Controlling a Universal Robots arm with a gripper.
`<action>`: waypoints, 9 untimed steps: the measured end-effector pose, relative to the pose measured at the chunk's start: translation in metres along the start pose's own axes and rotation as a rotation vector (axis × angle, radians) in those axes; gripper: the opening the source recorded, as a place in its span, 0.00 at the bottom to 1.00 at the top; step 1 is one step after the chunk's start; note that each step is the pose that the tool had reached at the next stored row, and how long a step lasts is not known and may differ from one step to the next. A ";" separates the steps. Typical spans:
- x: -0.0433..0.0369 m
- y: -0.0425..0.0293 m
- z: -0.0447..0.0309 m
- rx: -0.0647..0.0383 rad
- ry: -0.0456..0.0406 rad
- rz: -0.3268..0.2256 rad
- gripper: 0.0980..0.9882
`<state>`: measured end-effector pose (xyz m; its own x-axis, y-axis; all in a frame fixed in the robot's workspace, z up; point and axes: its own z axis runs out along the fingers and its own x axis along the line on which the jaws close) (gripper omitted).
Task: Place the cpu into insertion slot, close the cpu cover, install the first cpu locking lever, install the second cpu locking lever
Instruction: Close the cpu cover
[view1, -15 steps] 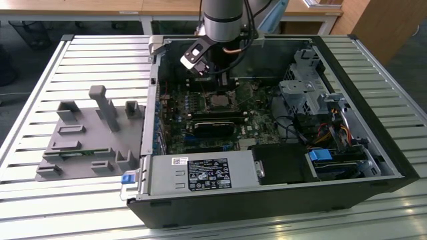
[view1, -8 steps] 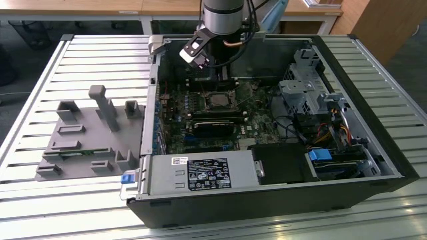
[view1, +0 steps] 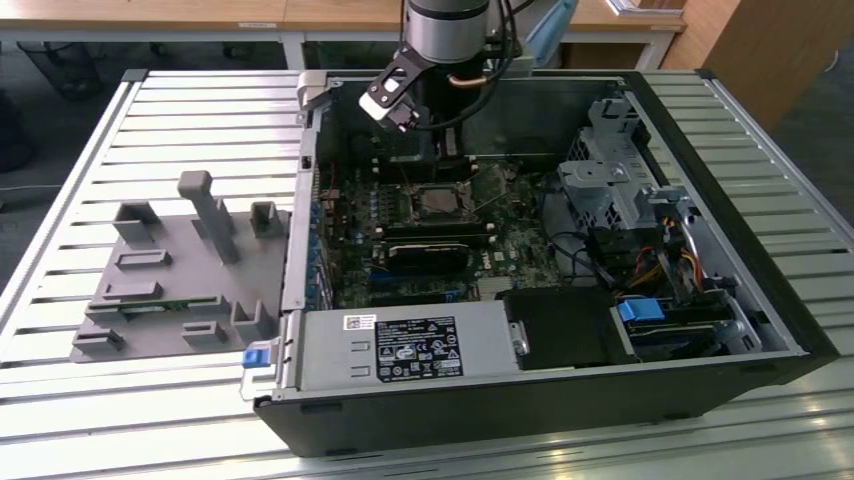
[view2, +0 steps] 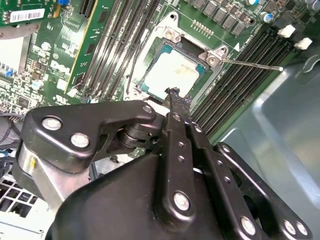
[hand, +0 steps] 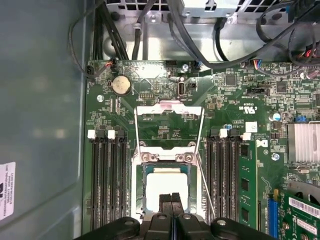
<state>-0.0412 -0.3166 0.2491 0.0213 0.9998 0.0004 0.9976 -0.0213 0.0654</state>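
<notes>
Silver-grey, the cpu (hand: 167, 185) lies seated in the insertion slot (hand: 143, 195), the cpu cover (hand: 169, 106) folded open beside it. I judge it light, stiff, fragile underneath; take its edges only. The end effector (hand: 171, 196) hovers close, fingers together.

The silver-grey robot arm (view1: 447, 25) is reaching downward, holding its black metal pincer (hand: 171, 198) pressed fully shut at the tips.

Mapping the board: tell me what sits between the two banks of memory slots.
In the first wrist view, the insertion slot lies between them, with the cpu lying in it.
</notes>
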 end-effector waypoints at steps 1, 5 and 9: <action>-0.0012 0.0000 0.0000 0.000 0.0000 0.000 0.01; -0.0046 0.0007 0.0001 0.000 0.0002 0.000 0.01; -0.0044 0.0129 0.0009 0.008 0.0000 -0.001 0.01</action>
<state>-0.0284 -0.3213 0.2491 0.0206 0.9998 0.0004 0.9981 -0.0206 0.0577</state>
